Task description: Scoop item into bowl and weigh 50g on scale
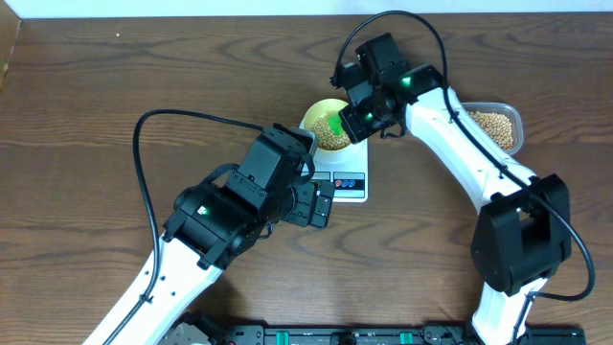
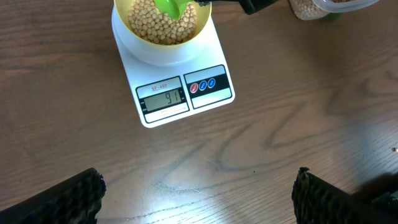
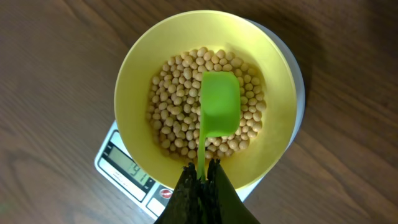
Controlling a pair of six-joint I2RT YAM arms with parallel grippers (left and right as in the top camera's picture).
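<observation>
Left arm: comes in from the lower left of the overhead view toward the front of the scale. Its tool (image 2: 199, 200) is spread wide above the bare surface (image 1: 96, 96) and holds nothing.
Right arm: rises at the lower right and bends left, wrist above the bowl. Its tool (image 3: 202, 177) is pinched tight on the thin handle of a green scoop (image 3: 219, 106).
Scoop: its head is over the beans, mid-bowl.
Beans (image 3: 174, 106): small, round, tan, loosely covering the bowl's bottom.
Bowl (image 3: 134, 74): pale yellow, round, sitting on the scale.
Scale (image 2: 134, 71): white, flat, on dark wood between the arms.
Left wrist view alone: the display (image 2: 163, 99) seems to read 91, with three buttons beside it.
Right wrist view alone: the grip on the handle.
Overhead and left wrist views: a clear tub (image 1: 498, 125) of beans at the right.
</observation>
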